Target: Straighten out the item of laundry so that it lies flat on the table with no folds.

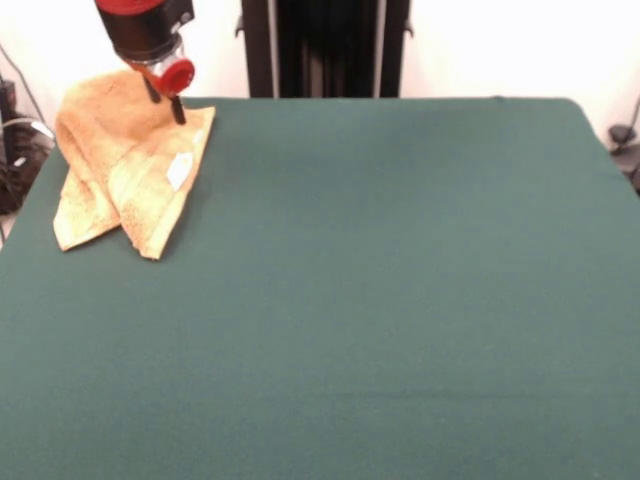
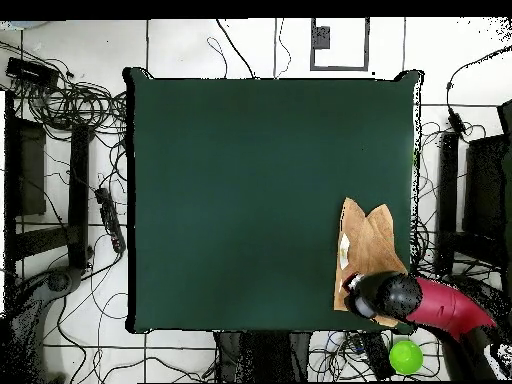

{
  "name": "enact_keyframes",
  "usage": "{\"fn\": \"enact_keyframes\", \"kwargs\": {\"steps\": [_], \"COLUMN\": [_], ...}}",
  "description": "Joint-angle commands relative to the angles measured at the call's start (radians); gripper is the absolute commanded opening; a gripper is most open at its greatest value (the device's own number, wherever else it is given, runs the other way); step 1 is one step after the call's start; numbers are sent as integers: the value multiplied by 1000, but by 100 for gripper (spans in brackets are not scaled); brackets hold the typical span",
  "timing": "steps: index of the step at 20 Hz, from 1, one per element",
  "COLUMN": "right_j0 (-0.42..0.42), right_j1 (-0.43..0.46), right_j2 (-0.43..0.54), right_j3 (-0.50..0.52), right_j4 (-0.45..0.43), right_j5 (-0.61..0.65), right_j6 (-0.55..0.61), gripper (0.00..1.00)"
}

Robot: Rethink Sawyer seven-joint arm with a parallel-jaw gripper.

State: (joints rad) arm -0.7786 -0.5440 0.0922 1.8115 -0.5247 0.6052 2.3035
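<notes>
One surface (image 1: 380, 300) is showing, dark green and spreading from the near edge to the far edge, and nearly all of it is lying bare. Going back from the near edge in the front view, nothing is sitting on it until the far corner at about 10 o'clock. There one towel (image 1: 120, 175), orange-tan, is lying folded over itself, with two pointed flaps reaching toward the near side and a small white tag (image 1: 180, 170) showing on the upper layer. Its outer side is running along the surface's edge at that corner.

One arm (image 2: 450, 308), red and black, is coming down over the towel's far part. One gripper (image 1: 166, 100) is hanging at its end, its dark tips reaching down to the cloth; they are apart, not pinching the towel.

In the overhead view the towel (image 2: 368, 255) is sitting at about 4 o'clock, and the arm's head is covering its end nearest the base. Around the surface, many cables (image 2: 75, 110) are trailing over the tiled floor, and one green ball (image 2: 405, 357) is lying beside the arm.
</notes>
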Motion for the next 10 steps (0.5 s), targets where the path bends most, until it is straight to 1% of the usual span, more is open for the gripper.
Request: {"fn": "enact_keyframes", "kwargs": {"steps": [1, 3, 6, 10], "right_j0": [54, 59, 83, 98], "right_j1": [111, 122, 158, 185], "right_j2": [60, 57, 41, 30], "right_j3": [-37, -43, -57, -60], "right_j4": [-42, -40, -35, -16], "right_j5": [-149, -160, -208, -228], "right_j6": [12, 18, 58, 78], "gripper": [100, 100, 100, 100]}}
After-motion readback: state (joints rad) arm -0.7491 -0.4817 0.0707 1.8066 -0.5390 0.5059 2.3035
